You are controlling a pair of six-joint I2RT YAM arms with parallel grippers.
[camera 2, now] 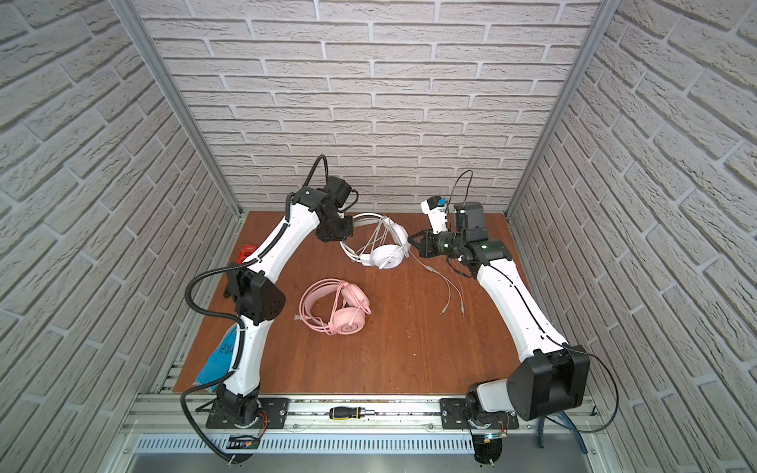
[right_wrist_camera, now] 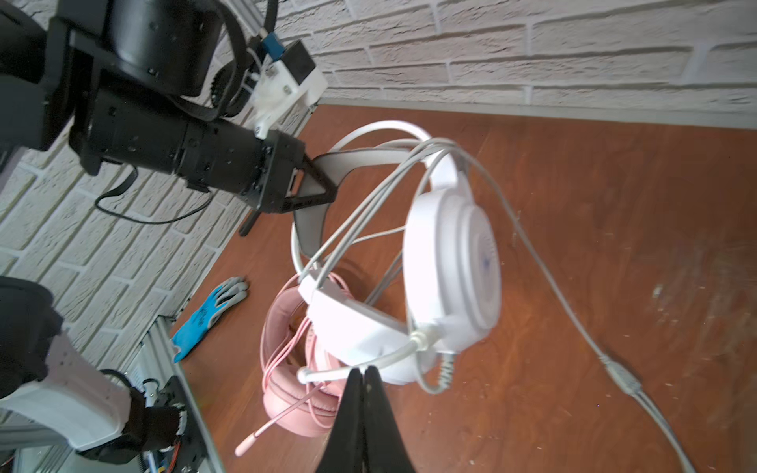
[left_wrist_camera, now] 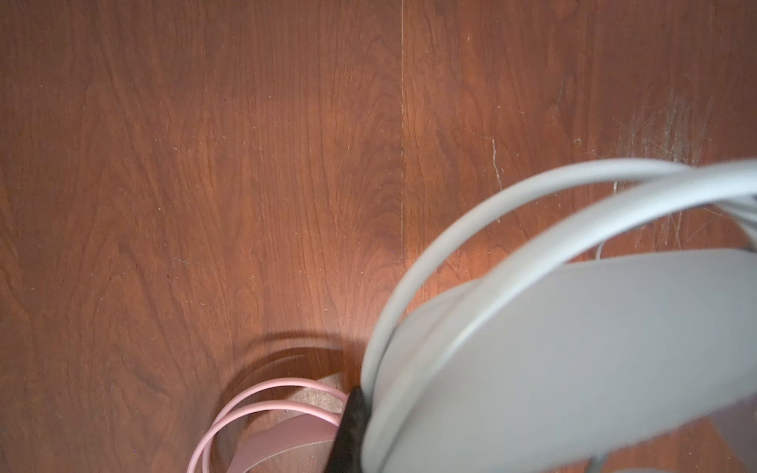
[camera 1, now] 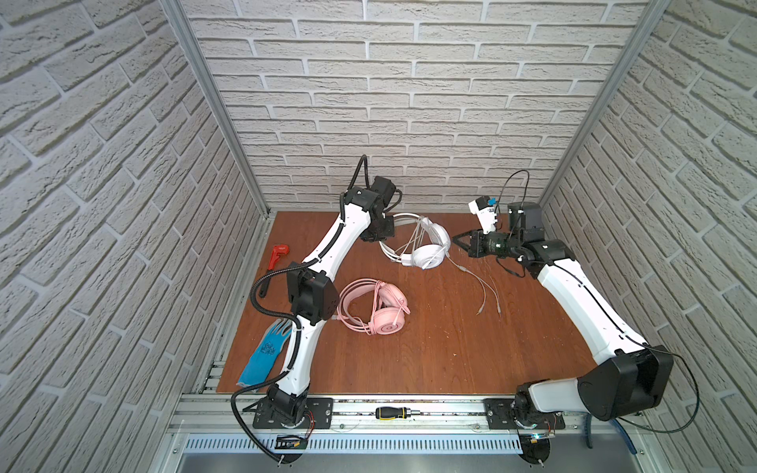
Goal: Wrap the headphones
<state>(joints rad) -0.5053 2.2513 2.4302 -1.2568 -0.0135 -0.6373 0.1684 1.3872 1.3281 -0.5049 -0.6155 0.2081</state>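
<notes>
The white headphones [camera 1: 428, 254] [camera 2: 387, 254] hang tilted above the back of the wooden table, with my left gripper [camera 1: 387, 229] [right_wrist_camera: 323, 184] shut on their grey inner headband strap [left_wrist_camera: 573, 348]. One black finger [left_wrist_camera: 350, 430] shows beside the strap. Several turns of white cable [right_wrist_camera: 368, 213] run over the headband; the rest of the cable [camera 1: 471, 274] trails right onto the table and ends in two plugs. My right gripper [camera 1: 455, 240] [right_wrist_camera: 364, 372] is shut, its tips just right of the white headphones, with nothing seen between them. The pink headphones [camera 1: 385, 317] [camera 2: 348, 317] lie on the table, cable wound round them.
A red tool [camera 1: 278, 256] lies at the table's left edge and a blue glove [camera 1: 266, 356] at the front left beside the left arm. A black-and-yellow screwdriver [camera 1: 393, 413] rests on the front rail. Brick-pattern walls close in the back and both sides.
</notes>
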